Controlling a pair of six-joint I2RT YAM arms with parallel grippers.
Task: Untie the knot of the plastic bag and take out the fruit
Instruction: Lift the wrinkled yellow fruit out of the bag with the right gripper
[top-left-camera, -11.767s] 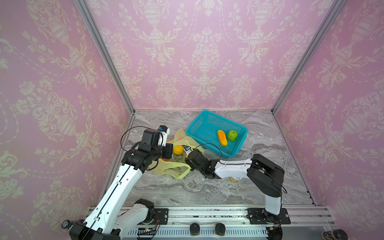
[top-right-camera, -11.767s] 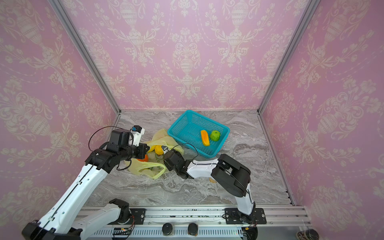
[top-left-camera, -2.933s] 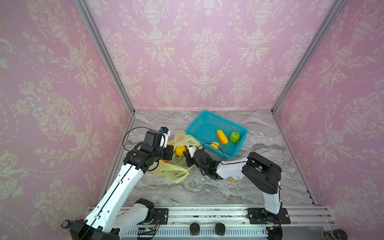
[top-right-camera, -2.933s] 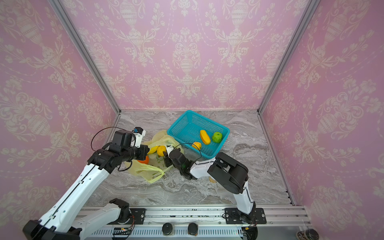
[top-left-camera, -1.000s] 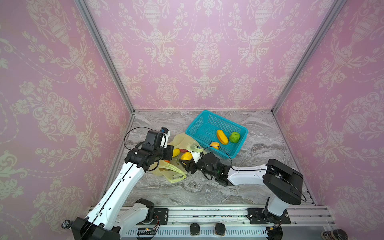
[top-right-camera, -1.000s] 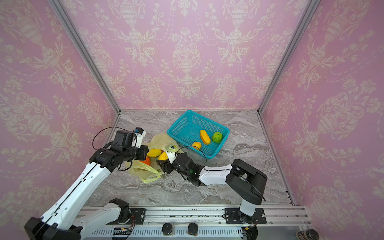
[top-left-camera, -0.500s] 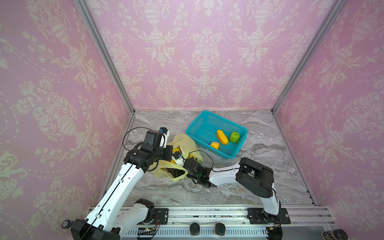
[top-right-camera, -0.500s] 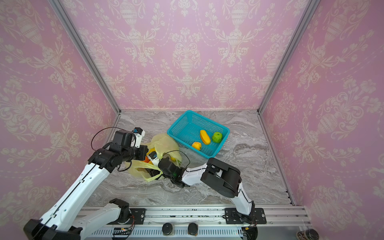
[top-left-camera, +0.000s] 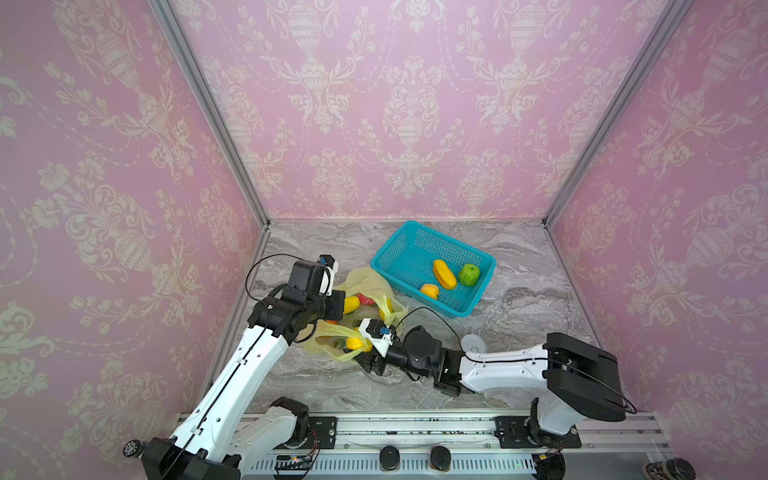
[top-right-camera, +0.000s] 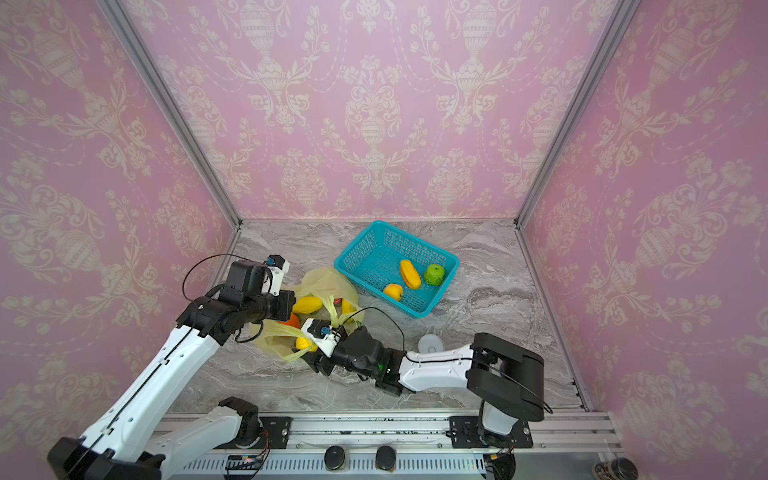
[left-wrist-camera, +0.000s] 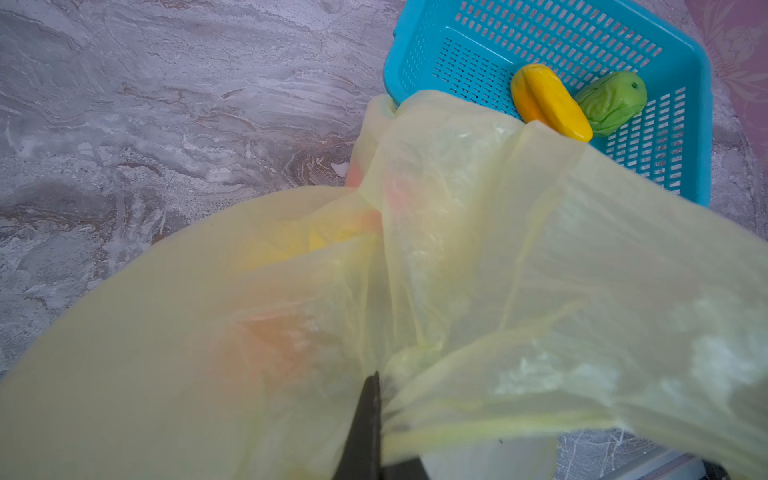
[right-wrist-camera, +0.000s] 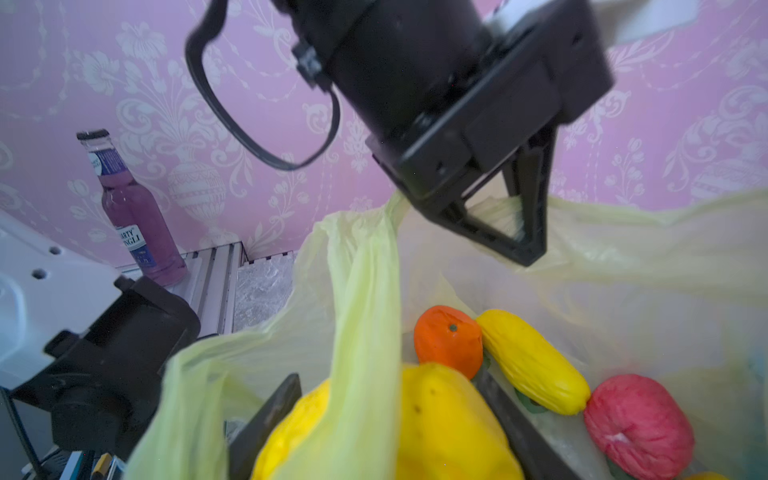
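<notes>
Pinching the plastic bag rim, the left gripper is clamped tight — the right gripper, inside the bag, grips a yellow fruit between spread jaws.

Bright, even light in both top views; soft shadows; edges bow outward. Wrist views: near bag blurred, glare patches.

The right pincer now grips a yellow fruit inside the plastic bag.
</notes>
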